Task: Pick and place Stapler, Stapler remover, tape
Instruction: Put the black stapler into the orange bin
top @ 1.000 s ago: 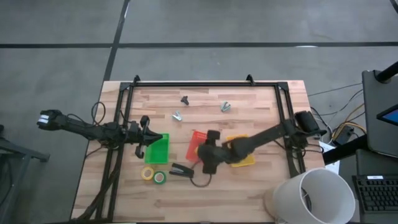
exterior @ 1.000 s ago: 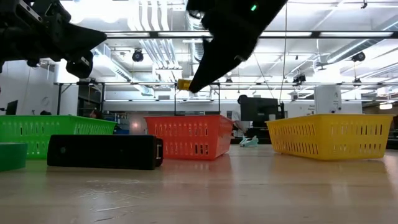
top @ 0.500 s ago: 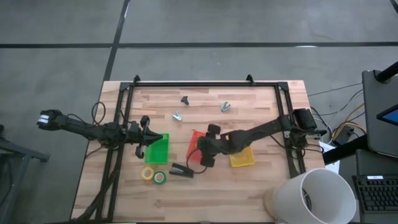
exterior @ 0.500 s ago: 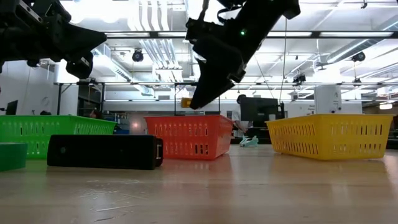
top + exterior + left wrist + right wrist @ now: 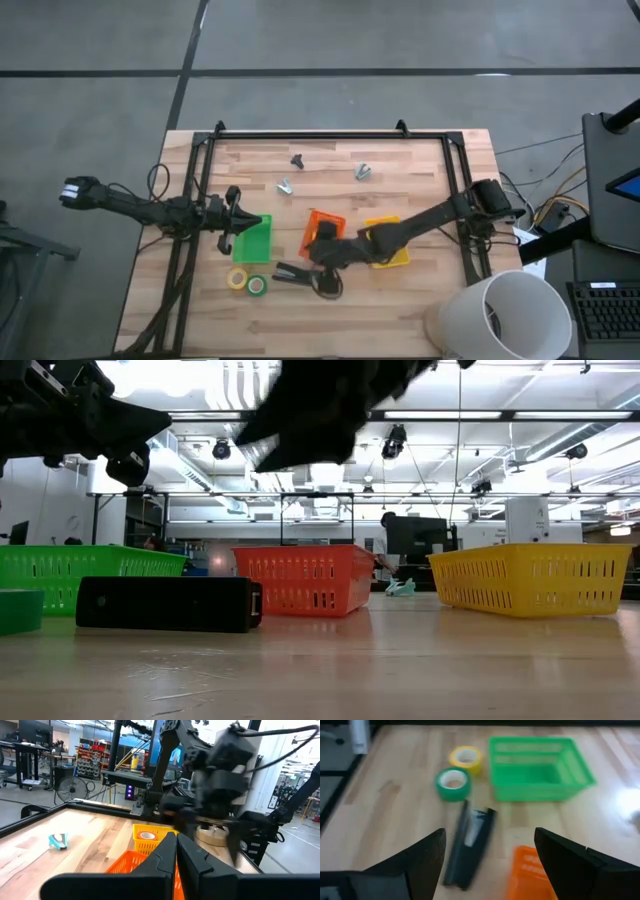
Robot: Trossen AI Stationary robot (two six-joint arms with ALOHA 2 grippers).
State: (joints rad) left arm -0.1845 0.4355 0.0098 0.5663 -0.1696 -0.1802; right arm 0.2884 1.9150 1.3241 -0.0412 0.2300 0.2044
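Note:
The black stapler (image 5: 289,272) lies flat on the wood near the table's near edge; it also shows as the stapler (image 5: 470,842) in the right wrist view and as the stapler (image 5: 168,603) in the low view. A yellow tape roll (image 5: 237,279) and a green tape roll (image 5: 257,286) lie just left of it. My right gripper (image 5: 326,280) hovers open beside the stapler's right end, and in its own wrist view the right gripper (image 5: 490,835) has its fingers spread wide above the stapler. My left gripper (image 5: 240,222) waits shut at the green bin (image 5: 254,238). Another pale-centred roll (image 5: 147,836) lies in the yellow bin (image 5: 142,842).
An orange bin (image 5: 322,232) and a yellow bin (image 5: 388,250) stand behind the right gripper. A dark stapler remover (image 5: 297,159) and two silvery ones (image 5: 286,186) (image 5: 363,171) lie toward the far edge. A black frame (image 5: 310,134) rails the table. A white bucket (image 5: 505,315) stands off the near right corner.
My right gripper has moved from over the orange bin toward the table's near edge and now hangs beside the stapler. The stapler and the tape rolls have stayed in place.

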